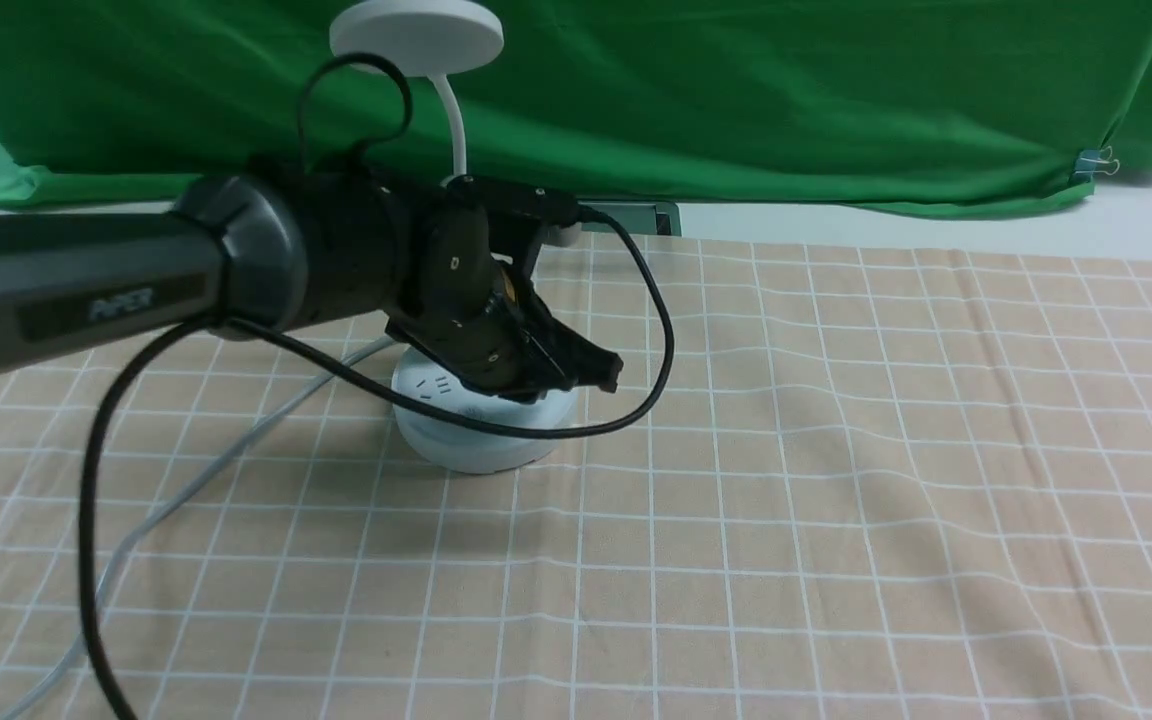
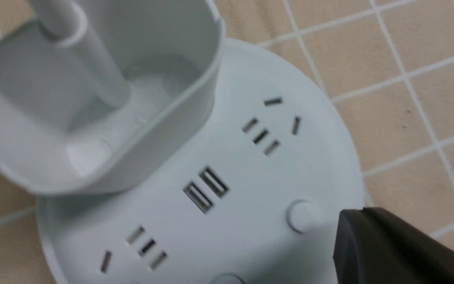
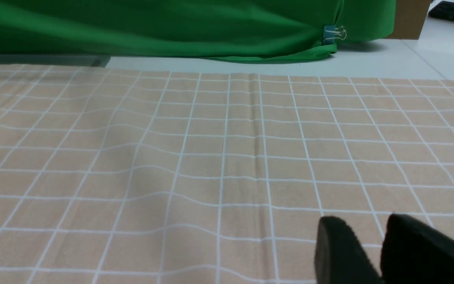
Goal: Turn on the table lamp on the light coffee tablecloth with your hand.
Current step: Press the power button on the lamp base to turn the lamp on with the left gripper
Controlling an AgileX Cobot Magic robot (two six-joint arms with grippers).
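Table lamp (image 1: 476, 455) stands L of centre in the front view: base on the light coffee tablecloth (image 1: 836, 450), disc head (image 1: 416, 35) up near the top edge, against the green backdrop (image 1: 786, 100). Base sits flat, prob. so it can take a press from above w/o tipping. L gripper (image 1: 572, 380) comes in from the left of frame & points down over the base, prob. to get a fingertip onto a btn. Its jaws are closed; L wrist cam shows just one dark finger (image 2: 373, 240), near a round btn (image 2: 304, 215); contact unclear, nothing seen gripped. Cup holder (image 2: 172, 146) & stem rise beside the btns, so coming in on the btn side likely avoids a bump. Grey cord (image 1: 236, 445) runs off to lower L, under the arm's black cable (image 1: 664, 330); snag risk if the arm swings wide, imo. R gripper (image 3: 363, 227) has its tips apart, holding nothing, well away from the lamp, prob. parked as one arm is enough. No glow visible on the head, so next is prob. a short, straight push on the btn.
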